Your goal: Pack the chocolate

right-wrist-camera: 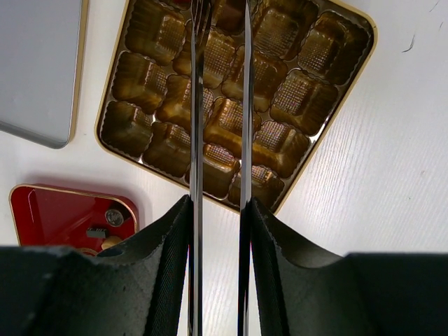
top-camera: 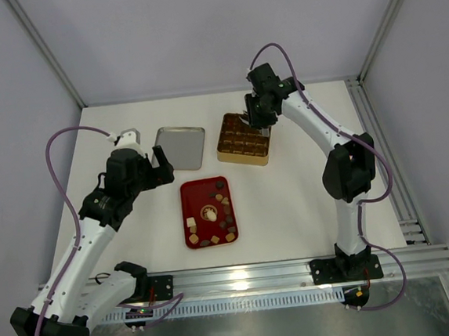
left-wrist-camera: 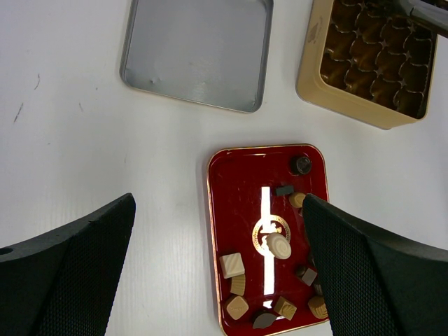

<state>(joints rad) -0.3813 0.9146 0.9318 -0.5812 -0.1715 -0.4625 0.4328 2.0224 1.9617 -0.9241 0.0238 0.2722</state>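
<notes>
White tabletop (top-camera: 307,208) spreads between pale walls. At left, the left gripper (top-camera: 146,151) hovers spread wide, holding nothing. Upper right, the right gripper (right-wrist-camera: 220,14) hangs over the gold tin (top-camera: 243,158), its thin fingers a narrow gap apart with nothing visible between them. Left of the tin lies a silver lid (top-camera: 180,147). At centre, the red tray (top-camera: 192,198) carries the chocolate (left-wrist-camera: 232,264), brown and tan pieces around a whitish one.
</notes>
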